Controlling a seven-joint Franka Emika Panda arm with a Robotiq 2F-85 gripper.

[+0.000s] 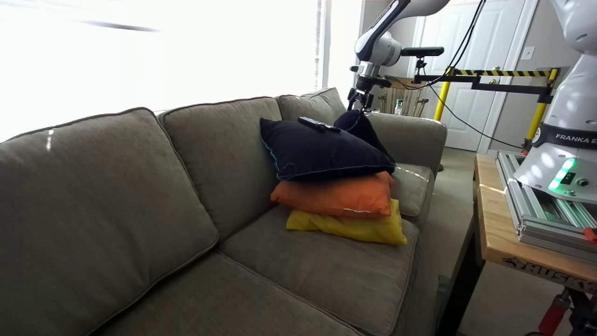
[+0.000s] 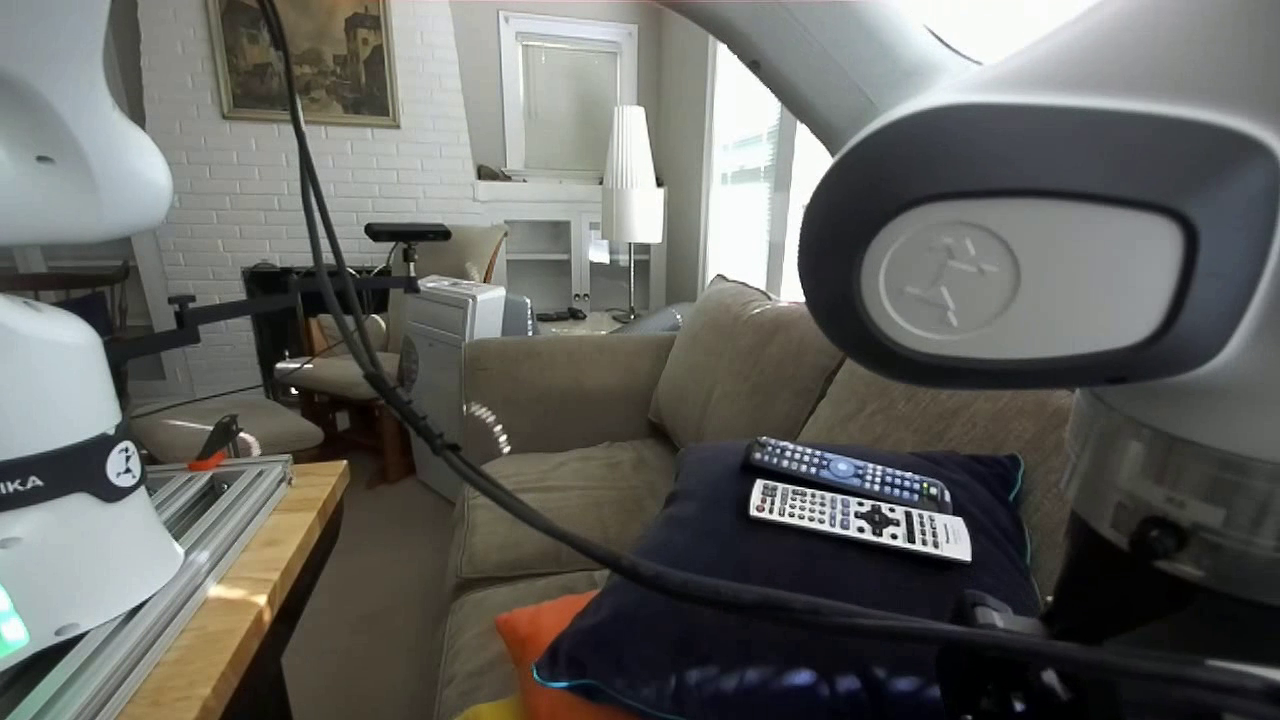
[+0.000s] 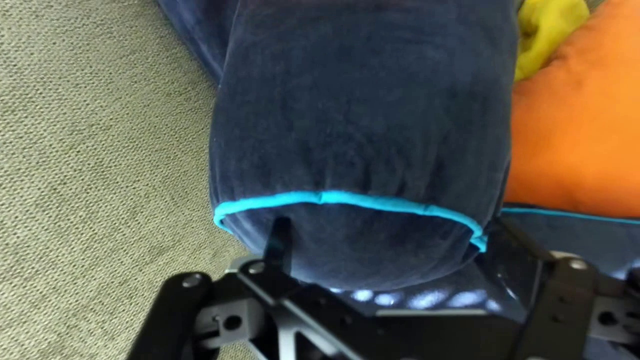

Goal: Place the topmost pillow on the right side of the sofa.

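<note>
The gripper [image 3: 388, 225] stands with its fingers [image 3: 279, 247] spread wide, pinching nothing, and straight below lies the rounded upper end of what I judge to be the topmost pillow [image 3: 360, 125], a navy one, though its near twin leaves some doubt. Whether the coming move is a closing or a lift away, it turns on this: blue piping [image 3: 374, 201] crosses that end from one finger's side to the other, so the jaws face along the seam, while the pillow's body slopes down toward the seat's front. Whether the tips touch the cloth I cannot tell. Just beside it the other navy pillow [image 1: 322, 151] lies nearly flat, bearing two remotes [image 2: 860, 522], over an orange pillow [image 1: 336, 193] and a yellow pillow [image 1: 350, 227] on the sofa [image 1: 308, 275]. Past the upright pillow stands the padded arm [image 1: 410, 135], probably the right side meant. A wooden bench [image 1: 496, 224] fronts the sofa; a bright window [image 1: 196, 51] backs it.
</note>
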